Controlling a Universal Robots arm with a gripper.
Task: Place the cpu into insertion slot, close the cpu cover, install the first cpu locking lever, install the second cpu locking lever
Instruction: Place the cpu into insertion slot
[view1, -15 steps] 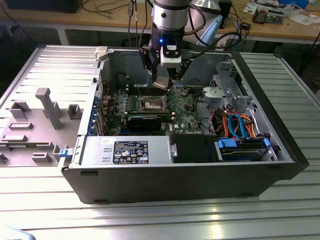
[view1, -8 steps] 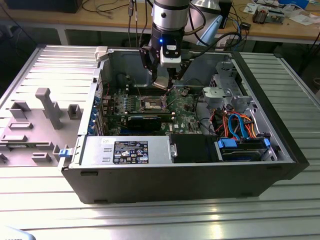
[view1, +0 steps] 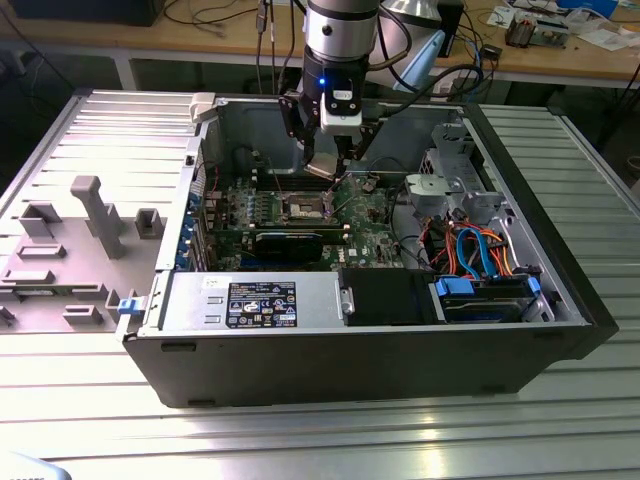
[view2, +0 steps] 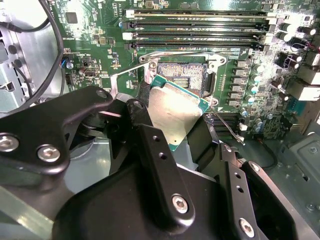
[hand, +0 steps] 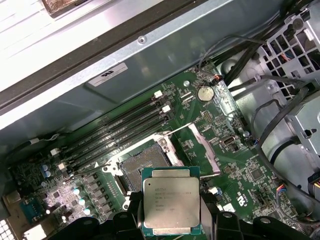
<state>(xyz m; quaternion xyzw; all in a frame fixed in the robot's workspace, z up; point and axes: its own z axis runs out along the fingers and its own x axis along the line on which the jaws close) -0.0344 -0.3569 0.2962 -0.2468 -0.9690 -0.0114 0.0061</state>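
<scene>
- The black two-fingered gripper is clamped on the cpu, a small flat square chip with a dull silvery-grey top, with one finger on each of two opposite edges.
- The cpu hangs tilted just above the green motherboard, close beside the insertion slot, a square socket with a dark centre and a silvery rim. The slot is bare and the chip is not seated.
- The cpu cover, a thin silvery metal frame, stands raised open at one side of the slot.
- Long narrow black memory slots run along the slot's far side, and a round silver coin battery lies beyond the cover.
- In the exterior view, a black rectangular card lies just in front of the socket. A grey metal drive cage with blue and orange cables stands at the exterior view's right.
- The open dark computer case rests on a ribbed grey metal table, with wooden benches behind.
</scene>
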